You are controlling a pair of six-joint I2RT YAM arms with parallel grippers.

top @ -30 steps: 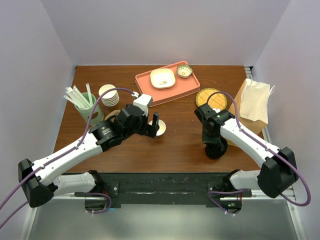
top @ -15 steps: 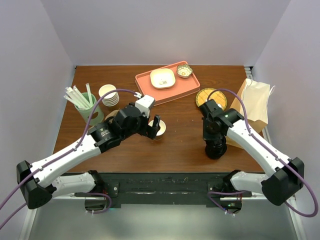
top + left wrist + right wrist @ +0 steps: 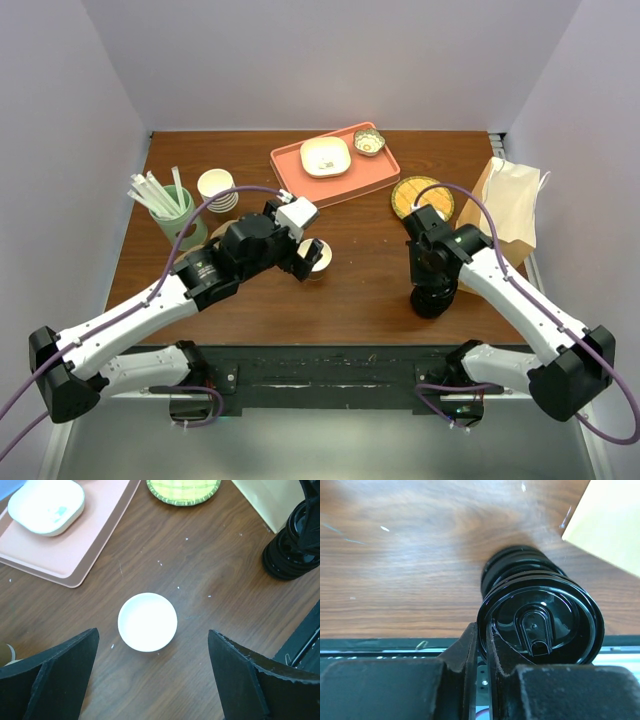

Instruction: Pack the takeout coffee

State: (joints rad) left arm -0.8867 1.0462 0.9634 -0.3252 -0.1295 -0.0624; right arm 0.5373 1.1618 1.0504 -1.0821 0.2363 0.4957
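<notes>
Two grippers show different states. Note that the left gripper (image 3: 152, 631) stands released, jaws wide, directly above the cup (image 3: 147, 622). You find this cup upright near the middle of the table (image 3: 360, 295), open at the top with no lid on it, near the pink tray (image 3: 90, 540) on the side toward the arm bases. Observe that the right gripper (image 3: 482, 632) is clenched on the rim of a black lid (image 3: 540, 625) at the top of the stack of lids (image 3: 517, 562). You cannot tell whether the lid rests on the stack or hangs clear of it. The stack stands near the table's front edge, just beside the paper bag (image 3: 510, 205).
</notes>
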